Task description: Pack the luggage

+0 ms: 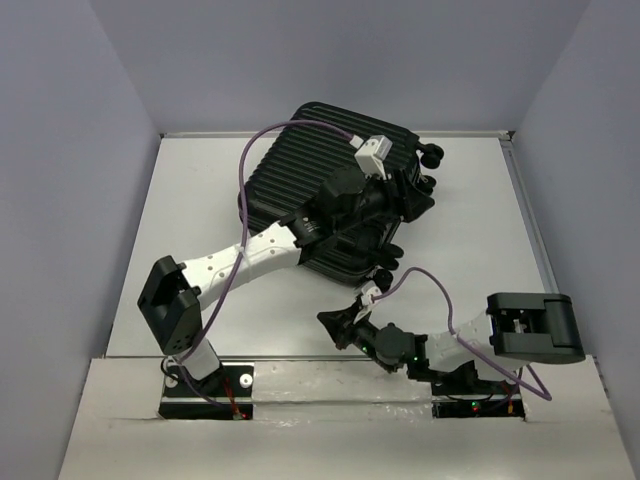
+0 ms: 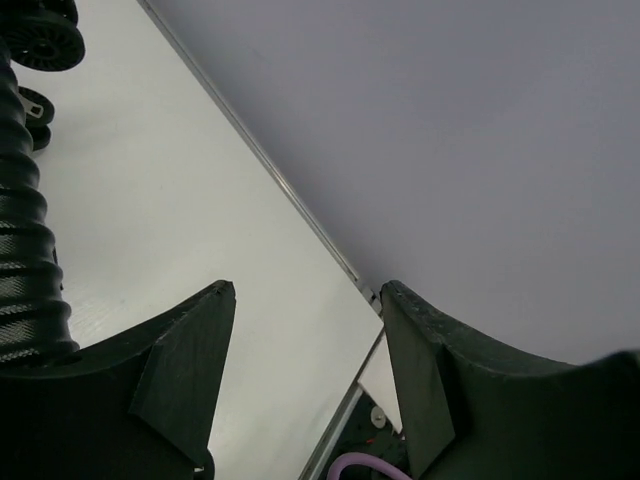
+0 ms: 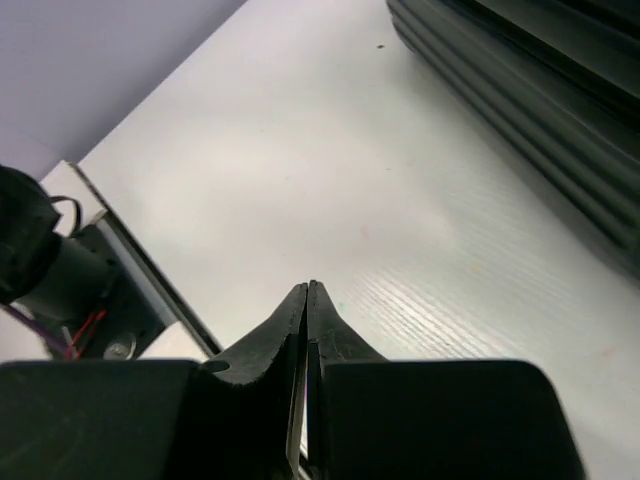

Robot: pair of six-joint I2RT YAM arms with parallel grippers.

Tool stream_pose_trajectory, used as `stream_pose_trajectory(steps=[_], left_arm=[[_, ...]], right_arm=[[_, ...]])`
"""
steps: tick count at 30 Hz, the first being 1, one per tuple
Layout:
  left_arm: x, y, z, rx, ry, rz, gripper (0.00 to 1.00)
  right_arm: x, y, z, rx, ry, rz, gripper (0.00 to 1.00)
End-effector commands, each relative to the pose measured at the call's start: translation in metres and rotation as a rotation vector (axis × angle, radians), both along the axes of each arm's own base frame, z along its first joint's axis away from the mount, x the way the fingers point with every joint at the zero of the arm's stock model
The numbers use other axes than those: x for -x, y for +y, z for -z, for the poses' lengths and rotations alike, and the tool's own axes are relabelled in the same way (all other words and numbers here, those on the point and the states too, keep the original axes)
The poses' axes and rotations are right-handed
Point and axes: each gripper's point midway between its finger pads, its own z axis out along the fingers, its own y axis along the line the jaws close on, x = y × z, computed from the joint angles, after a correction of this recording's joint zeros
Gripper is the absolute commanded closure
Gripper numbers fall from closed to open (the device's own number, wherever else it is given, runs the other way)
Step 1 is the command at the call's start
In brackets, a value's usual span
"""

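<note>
The suitcase (image 1: 300, 190) blocks the table's (image 1: 180, 220) twelve o'clock middle; bare lanes run at nine and three o'clock.

Ribbed hard-shell luggage (image 1: 285, 190), matt table (image 1: 190, 220)

A pale white worktop (image 1: 200, 230) carries everything, hemmed by plain walls on the left, right and far sides. Its surface shows a faint wood-grain texture in the right wrist view. Directly on it lies the luggage (image 1: 285, 185), a black ribbed hard-shell case, closed and flat, set toward the far middle and turned slightly askew. Its small black wheels (image 1: 432, 156) are at both corners of its right end. Along the near edge runs a lighter strip (image 1: 330, 400) where both arm bases are bolted.
</note>
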Motion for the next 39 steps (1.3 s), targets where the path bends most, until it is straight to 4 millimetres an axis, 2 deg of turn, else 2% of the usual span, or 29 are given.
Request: stream_pose_trajectory(steps=[1,3,4,6,7,8,9,10,11,12,13,14,15,16,17,18,19,20,22,23,24,27,29,30,31,32,33,38,39], left_arm=[[-0.009,0.008,-0.044,0.019,-0.096,-0.015,0.27],[-0.024,0.033,-0.047,-0.029,-0.125,-0.063,0.25],[-0.025,0.055,-0.056,-0.042,-0.161,-0.096,0.22],[-0.048,0.101,-0.048,-0.098,-0.147,-0.223,0.19],[-0.042,0.128,-0.064,-0.053,-0.152,-0.257,0.18],[-0.041,0.146,-0.059,-0.058,-0.147,-0.264,0.18],[-0.032,0.175,-0.044,-0.046,-0.109,-0.286,0.18],[-0.026,0.186,-0.036,-0.05,-0.104,-0.309,0.18],[-0.019,0.196,-0.024,-0.07,-0.102,-0.328,0.18],[-0.008,0.209,0.002,-0.116,-0.071,-0.345,0.17],[-0.004,0.215,0.012,-0.137,-0.057,-0.351,0.18],[0.001,0.219,0.033,-0.174,-0.031,-0.349,0.18],[0.008,0.228,0.038,-0.19,-0.029,-0.362,0.18],[0.011,0.233,0.044,-0.201,-0.024,-0.373,0.18],[0.009,0.253,0.054,-0.23,-0.025,-0.46,0.17],[0.008,0.263,0.059,-0.243,-0.027,-0.506,0.17],[0.007,0.275,0.072,-0.274,-0.014,-0.551,0.14],[0.004,0.283,0.071,-0.273,-0.018,-0.588,0.13],[0.007,0.278,0.07,-0.245,-0.019,-0.538,0.14],[0.008,0.268,0.065,-0.214,-0.032,-0.495,0.15],[0.018,0.249,0.069,-0.194,-0.008,-0.383,0.16],[0.028,0.225,0.074,-0.169,0.007,-0.279,0.22],[0.057,0.184,0.092,-0.194,0.034,-0.14,0.24],[0.057,0.183,0.089,-0.186,0.03,-0.14,0.24],[0.069,0.167,0.099,-0.21,0.045,-0.089,0.25],[0.071,0.16,0.099,-0.195,0.04,-0.072,0.25],[0.074,0.154,0.1,-0.18,0.048,-0.056,0.26],[0.081,0.136,0.102,-0.169,0.055,0.005,0.26],[0.08,0.133,0.105,-0.179,0.058,0.013,0.26]], right_arm=[[-0.019,-0.006,-0.023,-0.054,-0.024,0.14,0.93],[-0.02,-0.008,-0.017,-0.02,-0.014,0.151,0.93],[-0.022,-0.01,-0.017,-0.024,0.006,0.156,0.93],[-0.019,-0.014,-0.005,0.015,0.034,0.126,0.93],[-0.017,-0.023,0.001,0.0,0.073,0.137,0.93],[-0.017,-0.032,0.008,0.001,0.096,0.153,0.93],[-0.016,-0.053,0.024,-0.013,0.145,0.186,0.93],[-0.016,-0.066,0.037,-0.003,0.168,0.208,0.93],[-0.021,-0.078,0.036,-0.038,0.179,0.239,0.93],[-0.023,-0.087,0.039,-0.05,0.19,0.24,0.88],[-0.025,-0.093,0.04,-0.041,0.183,0.231,0.84],[-0.033,-0.105,0.033,-0.076,0.174,0.249,0.81],[-0.033,-0.104,0.028,-0.093,0.173,0.221,0.7],[-0.036,-0.106,0.021,-0.102,0.157,0.217,0.65],[-0.038,-0.115,0.02,-0.108,0.151,0.214,0.57],[-0.04,-0.117,0.015,-0.113,0.136,0.216,0.53],[-0.041,-0.12,0.017,-0.071,0.109,0.214,0.46],[-0.047,-0.123,0.006,-0.096,0.09,0.223,0.45],[-0.054,-0.127,0.002,-0.073,0.053,0.226,0.45],[-0.055,-0.128,0.001,-0.071,0.048,0.217,0.45],[-0.066,-0.136,0.0,-0.064,0.034,0.255,0.45],[-0.079,-0.146,0.003,-0.048,0.033,0.29,0.45],[-0.087,-0.15,0.005,-0.058,0.048,0.283,0.47],[-0.088,-0.151,0.007,-0.048,0.051,0.275,0.47],[-0.089,-0.151,0.01,-0.033,0.052,0.272,0.48],[-0.091,-0.152,0.014,-0.016,0.055,0.274,0.48],[-0.095,-0.149,0.005,-0.029,0.044,0.275,0.48],[-0.109,-0.146,-0.011,-0.012,-0.023,0.209,0.5],[-0.11,-0.143,-0.008,0.0,-0.015,0.172,0.5]])
